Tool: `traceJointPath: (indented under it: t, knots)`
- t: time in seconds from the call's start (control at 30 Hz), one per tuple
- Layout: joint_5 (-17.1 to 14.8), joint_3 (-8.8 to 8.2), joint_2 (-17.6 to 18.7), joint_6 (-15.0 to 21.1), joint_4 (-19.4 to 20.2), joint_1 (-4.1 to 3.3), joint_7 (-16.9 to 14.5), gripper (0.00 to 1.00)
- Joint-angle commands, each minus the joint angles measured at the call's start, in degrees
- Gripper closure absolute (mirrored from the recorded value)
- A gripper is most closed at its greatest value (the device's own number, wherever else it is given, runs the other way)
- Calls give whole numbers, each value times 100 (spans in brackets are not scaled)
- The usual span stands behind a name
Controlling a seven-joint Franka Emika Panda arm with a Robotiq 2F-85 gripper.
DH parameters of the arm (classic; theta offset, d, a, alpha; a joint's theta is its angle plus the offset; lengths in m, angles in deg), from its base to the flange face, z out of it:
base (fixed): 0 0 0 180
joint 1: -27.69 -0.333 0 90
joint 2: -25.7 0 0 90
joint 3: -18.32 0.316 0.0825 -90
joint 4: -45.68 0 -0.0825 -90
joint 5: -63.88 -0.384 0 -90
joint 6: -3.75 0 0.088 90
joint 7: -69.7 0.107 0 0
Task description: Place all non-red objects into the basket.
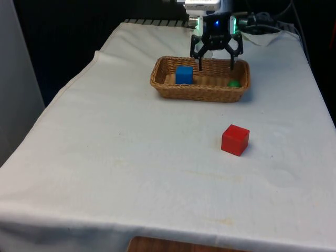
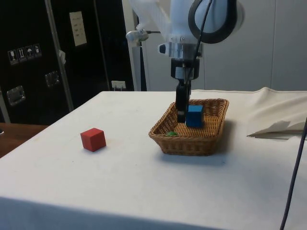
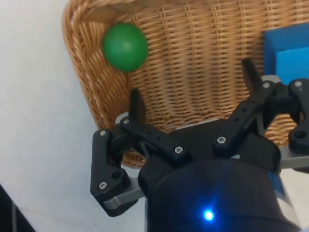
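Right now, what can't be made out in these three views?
- Green ball: side view, mostly hidden by the basket's near wall; only its top shows.
- Blue cube: wrist view, cut off by the picture's edge and partly covered by a pincer finger.
- Basket floor along the near wall: front view, blocked by the wicker rim.
- Red cube: its far faces are turned away in the front view.

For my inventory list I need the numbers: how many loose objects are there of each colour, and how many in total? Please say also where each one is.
Blue: 1, the blue cube inside the wicker basket.
Green: 1, the green ball inside the same basket.
Red: 1, the red cube on the white cloth, outside the basket.
Total: 3.
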Motion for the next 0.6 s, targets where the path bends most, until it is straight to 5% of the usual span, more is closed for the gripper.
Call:
traceJointPath:
  t: [0.0, 0.1, 0.3, 0.37, 0.4, 0.57]
  knots:
    - [109, -34, -80, -103, -34, 29, 97, 0]
    - [0, -23, -109, -103, -52, 11, 23, 0]
    - [218, -69, -384, -533, -246, 109, 246, 0]
    - [0, -80, -493, -619, -264, 52, 92, 0]
    - [235, -80, -447, -682, -350, 120, 286, 0]
    - [258, -86, -493, -905, -567, 143, 372, 0]
